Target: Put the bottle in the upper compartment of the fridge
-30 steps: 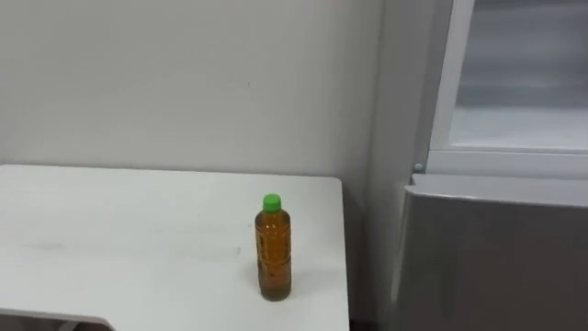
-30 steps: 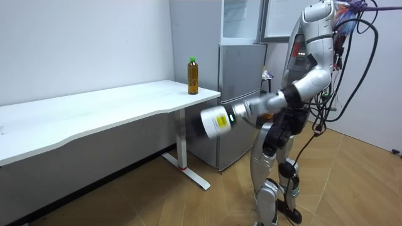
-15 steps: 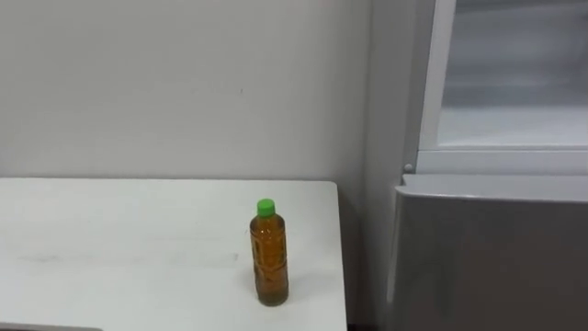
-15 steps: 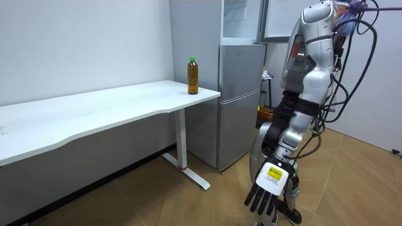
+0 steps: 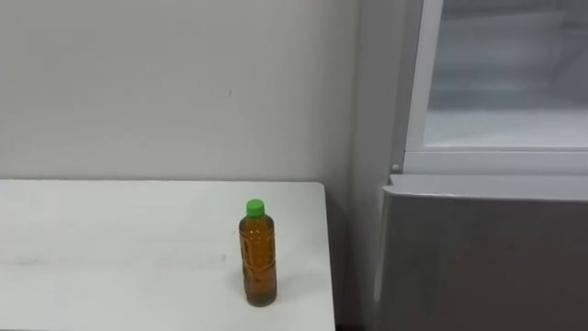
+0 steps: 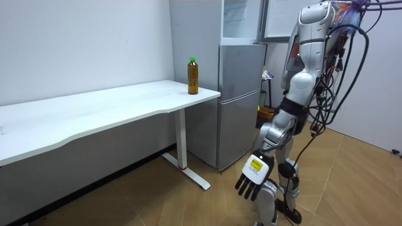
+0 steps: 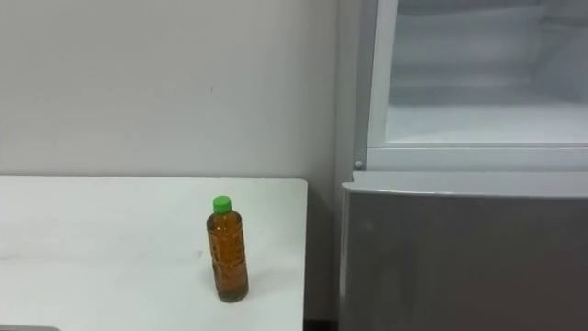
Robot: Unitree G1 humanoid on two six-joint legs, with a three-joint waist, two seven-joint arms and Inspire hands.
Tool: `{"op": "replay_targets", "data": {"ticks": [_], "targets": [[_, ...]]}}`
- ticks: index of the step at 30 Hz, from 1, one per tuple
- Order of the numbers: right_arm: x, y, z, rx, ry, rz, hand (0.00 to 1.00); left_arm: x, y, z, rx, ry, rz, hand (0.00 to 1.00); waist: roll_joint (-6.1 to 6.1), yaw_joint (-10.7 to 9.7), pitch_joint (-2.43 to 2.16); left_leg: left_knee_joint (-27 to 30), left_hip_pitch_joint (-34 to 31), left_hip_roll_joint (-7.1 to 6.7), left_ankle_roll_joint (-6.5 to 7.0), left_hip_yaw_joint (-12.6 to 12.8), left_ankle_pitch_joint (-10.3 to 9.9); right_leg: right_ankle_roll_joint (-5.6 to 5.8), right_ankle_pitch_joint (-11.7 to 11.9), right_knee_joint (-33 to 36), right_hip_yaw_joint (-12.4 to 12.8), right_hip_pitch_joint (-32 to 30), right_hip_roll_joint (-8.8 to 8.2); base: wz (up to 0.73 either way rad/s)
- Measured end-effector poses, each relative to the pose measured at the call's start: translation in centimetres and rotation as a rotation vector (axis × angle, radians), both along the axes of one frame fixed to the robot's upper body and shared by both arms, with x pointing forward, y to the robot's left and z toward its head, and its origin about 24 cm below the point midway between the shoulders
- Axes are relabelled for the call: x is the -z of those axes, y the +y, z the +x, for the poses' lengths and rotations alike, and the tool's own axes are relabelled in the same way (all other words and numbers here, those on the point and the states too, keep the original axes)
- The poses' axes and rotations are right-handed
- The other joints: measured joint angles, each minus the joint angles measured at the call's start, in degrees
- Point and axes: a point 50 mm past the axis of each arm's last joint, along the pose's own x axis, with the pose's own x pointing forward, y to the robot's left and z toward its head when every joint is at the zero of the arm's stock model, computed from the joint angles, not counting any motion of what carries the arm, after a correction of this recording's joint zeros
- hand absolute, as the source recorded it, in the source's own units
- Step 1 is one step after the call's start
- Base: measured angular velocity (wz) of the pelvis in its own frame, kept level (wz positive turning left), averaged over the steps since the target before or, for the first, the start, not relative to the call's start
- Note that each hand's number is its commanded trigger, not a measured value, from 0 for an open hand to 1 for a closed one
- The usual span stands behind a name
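My left hand (image 6: 252,176) hangs low beside my leg in the room view. The arm reaches down and a little forward of my hip, and the back of the hand faces outward. The fingers are straight and loosely spread, with nothing in them. I'm standing in front of the fridge, well apart from the counter.

And there's my target: a clear plastic bottle of amber drink (image 5: 259,267) with a green screw cap (image 5: 254,208). It stands upright on the white counter (image 5: 110,248), near the end next to the fridge and close to that edge.

How will it handle? It looks filled almost to the neck, so I expect a fair bit of weight for its size. The thin plastic wall will probably give if I squeeze hard, and the smooth sides could slide in my grip. It's tall and narrow on a small base, so a clumsy nudge would likely tip it over.

Best hold, I'd say, is around the middle of the body, below the shoulder, with the thumb on one side and the fingers wrapped round the other. The cap is too small to trust.

To the right, the fridge's upper compartment (image 5: 501,101) stands open and shows a pale interior. The grey lower door (image 5: 478,267) beneath it is closed.

From where the hand hangs now, the arm has to rise a long way and reach out over the counter.
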Motion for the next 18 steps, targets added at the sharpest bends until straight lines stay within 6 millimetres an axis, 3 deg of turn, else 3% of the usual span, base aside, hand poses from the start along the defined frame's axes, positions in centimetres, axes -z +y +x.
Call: {"op": "replay_targets", "data": {"ticks": [11,18], "targets": [[0.0,0.1,0.5,-0.019,0.000,-0.002,0.00,0.1,-0.3,-0.8,0.016,0.030,-0.029,0.00,0.03,-0.46,0.05,-0.13,-0.50,0.10,-0.03,0.18,-0.09,0.00,0.00,-0.04,0.27,-0.60,0.09,0.00],[-0.2,0.2,1.5,-0.014,-0.056,0.010,0.00,0.1,-0.4,-0.5,0.025,0.017,-0.036,0.00,0.82,-0.55,0.02,0.08,-1.26,0.14,-0.03,0.03,-0.11,-0.01,0.00,-0.04,0.14,-1.00,0.09,0.00]]}}
